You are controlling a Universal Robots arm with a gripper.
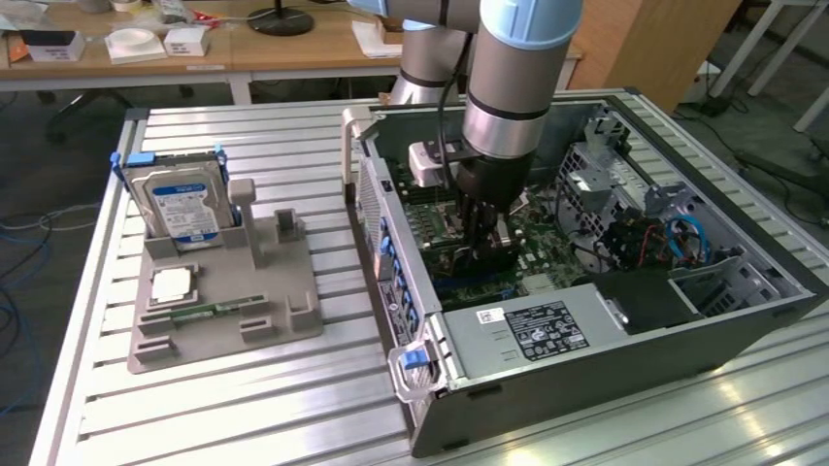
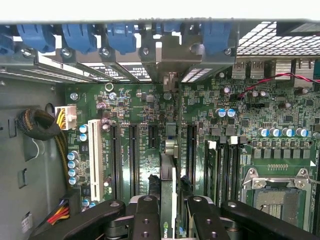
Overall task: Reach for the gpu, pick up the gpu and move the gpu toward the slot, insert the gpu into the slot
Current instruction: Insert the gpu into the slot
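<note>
- I see the slatted metal worktop (image 1: 233,408) carrying an open computer case (image 1: 609,359) on the exterior view's right and a grey holder tray (image 1: 259,291) on the exterior view's left.
- My arm (image 1: 518,78) reaches down into the open case from above, over the green motherboard (image 2: 145,100).
- On the tray, a silver hard drive (image 1: 184,206) with a blue label stands upright in its cradle, and a small square chip (image 1: 174,284) lies flat just in front of it; both are well apart from the arm.
- In the wrist view the gripper (image 2: 167,210) is low over the board, its black fingers (image 2: 149,212) on either side of the gpu (image 2: 167,180), clamped on the card's two faces.
- The gpu stands on edge between the fingers, its thin edge facing the camera and its metal bracket end (image 2: 170,55) up against the case's rear wall, among the blue card clips (image 2: 120,37).
- The card lies along the line of the dark slot (image 2: 191,150), among the row of parallel connectors; I cannot tell whether its lower edge is seated or just above.
- A white connector strip (image 2: 93,157) lies further along the same row, and the square processor socket (image 2: 277,195) sits on the other side.
</note>
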